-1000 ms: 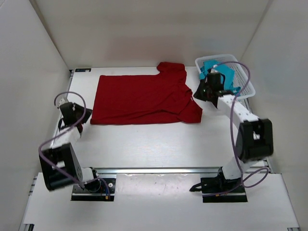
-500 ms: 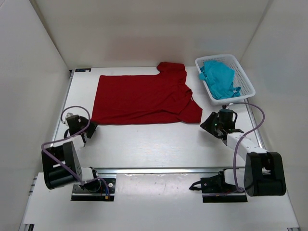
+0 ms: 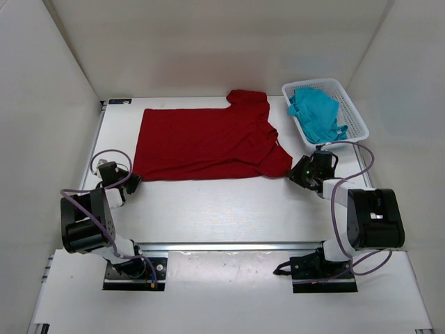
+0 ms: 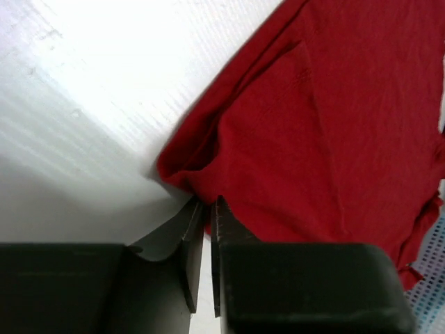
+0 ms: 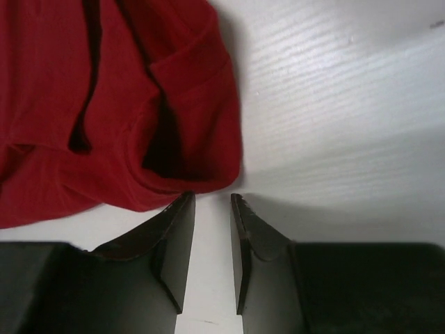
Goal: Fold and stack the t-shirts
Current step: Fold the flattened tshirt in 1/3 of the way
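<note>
The dark red t-shirt lies spread flat across the back of the table. Its near left corner reaches my left gripper, whose jaws stand almost together with a sliver of red cloth between the tips. My right gripper is low at the shirt's near right sleeve; its jaws are apart, the tips just touch the hem and nothing lies between them. The teal-blue t-shirt is bunched in the basket.
The white mesh basket stands at the back right, close behind my right arm. White walls enclose the table on the left, back and right. Purple cables loop from both arms.
My right arm left the basket, swung to the near right, then came in to the red shirt's sleeve. My left gripper moved to the shirt's near left corner and narrowed its jaws.
</note>
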Robot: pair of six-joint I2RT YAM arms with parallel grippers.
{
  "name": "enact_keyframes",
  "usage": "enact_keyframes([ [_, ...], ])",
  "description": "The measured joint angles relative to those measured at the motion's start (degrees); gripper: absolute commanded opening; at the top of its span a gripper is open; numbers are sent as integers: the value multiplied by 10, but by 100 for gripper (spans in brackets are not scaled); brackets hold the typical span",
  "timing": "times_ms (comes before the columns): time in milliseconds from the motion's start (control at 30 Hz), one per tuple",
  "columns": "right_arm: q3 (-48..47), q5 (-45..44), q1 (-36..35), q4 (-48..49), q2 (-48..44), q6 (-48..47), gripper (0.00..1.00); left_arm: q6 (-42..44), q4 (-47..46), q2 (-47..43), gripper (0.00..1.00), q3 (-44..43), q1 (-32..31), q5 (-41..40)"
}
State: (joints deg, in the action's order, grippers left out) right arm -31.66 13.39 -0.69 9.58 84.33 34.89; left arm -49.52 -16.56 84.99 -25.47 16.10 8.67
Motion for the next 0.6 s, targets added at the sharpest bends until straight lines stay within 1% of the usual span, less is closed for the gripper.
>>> enact_keyframes([
  [67,-4,-1,0,9,4,-1,23,0,-3,10,14,-4,-2,3],
  [167,-16,-3,0,18,20,-3,18,2,-4,21,4,-15,-2,5],
  [233,-25,-3,0,22,35,-4,11,5,-2,26,0,-21,-2,5],
  [267,-27,-3,0,23,40,-5,7,6,-1,29,0,-24,-2,5],
  [300,-30,-2,1,25,45,-5,6,8,0,31,0,-27,-3,4],
  [333,-31,-3,1,26,48,-4,2,9,0,31,0,-28,-4,3],
  [367,-32,-4,1,26,50,-4,0,11,1,31,0,-29,-4,2],
  [600,-30,-27,1,15,35,-3,0,28,34,28,0,-46,7,-1],
])
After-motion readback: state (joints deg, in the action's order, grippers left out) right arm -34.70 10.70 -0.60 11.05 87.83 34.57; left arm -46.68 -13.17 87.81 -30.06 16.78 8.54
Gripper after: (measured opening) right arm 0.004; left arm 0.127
